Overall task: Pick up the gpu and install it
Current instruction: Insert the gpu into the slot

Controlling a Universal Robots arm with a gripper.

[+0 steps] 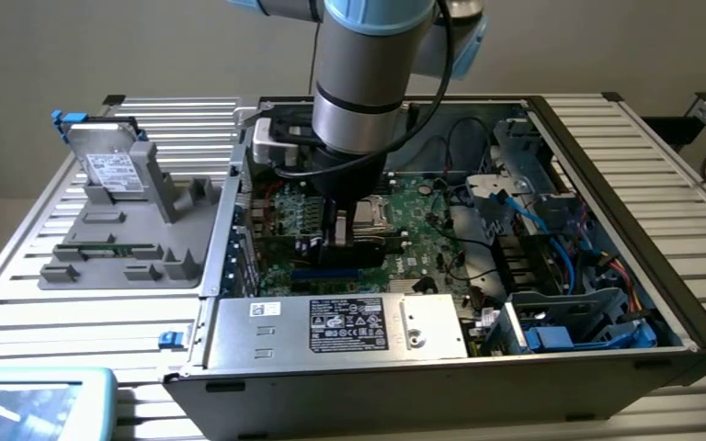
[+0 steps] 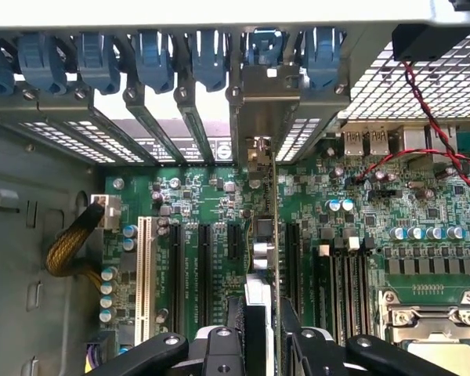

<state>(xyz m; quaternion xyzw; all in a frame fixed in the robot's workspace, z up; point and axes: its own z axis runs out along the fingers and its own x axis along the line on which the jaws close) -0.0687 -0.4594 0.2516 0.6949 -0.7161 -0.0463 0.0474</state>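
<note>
Gripper (image 2: 262,333) clamped the gpu (image 2: 265,235) edge-on above the motherboard (image 2: 423,204), the card's long axis running straight ahead to the case's rear wall (image 2: 423,86).

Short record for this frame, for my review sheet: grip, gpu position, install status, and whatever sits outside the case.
gripper: gripper shut on the gpu, down inside the open computer case
gpu: gpu upright, seen edge-on over the motherboard expansion slots, its bracket end at the rear slot openings
seated in slot: cannot tell
outside the case: hard drive standing on the grey holder tray, on the exterior view's left
</note>
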